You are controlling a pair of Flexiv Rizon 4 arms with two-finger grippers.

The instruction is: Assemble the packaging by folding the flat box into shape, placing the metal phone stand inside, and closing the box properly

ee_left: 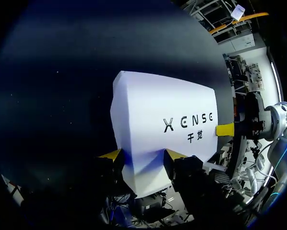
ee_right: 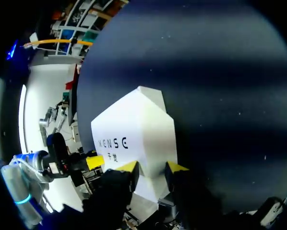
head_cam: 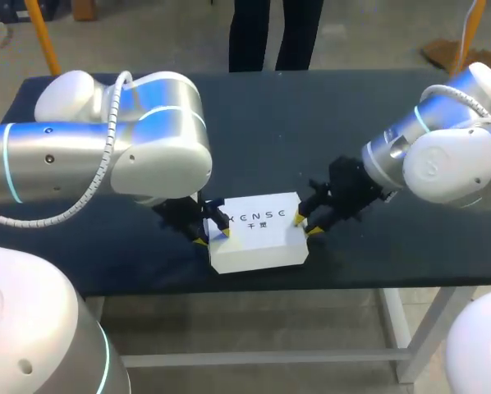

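A table (head_cam: 311, 115) with a matte black top stretches wide across my working area, side to side. Fine pale specks dot its surface. Under its near edge shows a light grey metal frame: a leg (head_cam: 414, 336) toward my right and a long crossbar (head_cam: 254, 358).

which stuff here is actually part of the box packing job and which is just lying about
Part of the job:
- white box
- left hand, gripping one end of it
- right hand, gripping the other end

Just lying about:
- nothing loose shows; only the black table under the box
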